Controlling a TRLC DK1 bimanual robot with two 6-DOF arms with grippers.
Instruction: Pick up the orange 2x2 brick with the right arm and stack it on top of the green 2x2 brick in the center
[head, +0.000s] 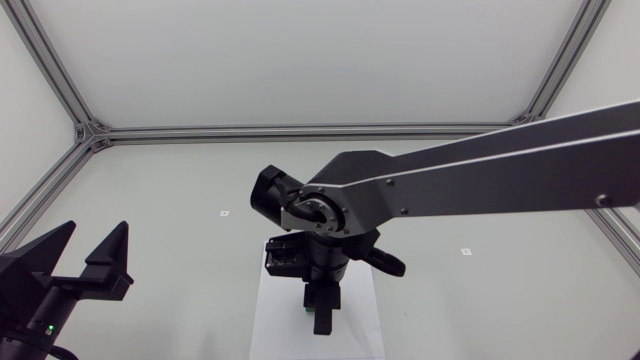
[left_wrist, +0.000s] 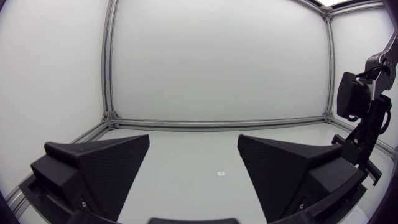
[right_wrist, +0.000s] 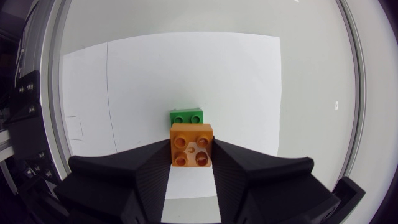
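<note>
The left gripper (head: 96, 234) sits at the near left of the table (head: 180, 180), its two fingers spread wide apart with nothing between them. The right arm (head: 480, 180) comes in from the right and reaches to the middle, where the right gripper (right_wrist: 191, 157) points down over a white sheet (right_wrist: 186, 74). Its fingers are clamped on the orange brick (right_wrist: 191, 144), one on each side, studs facing the camera. The green brick (right_wrist: 187, 116) lies on the sheet just ahead of the fingertips, partly hidden behind the orange brick; I cannot tell if the two touch.
</note>
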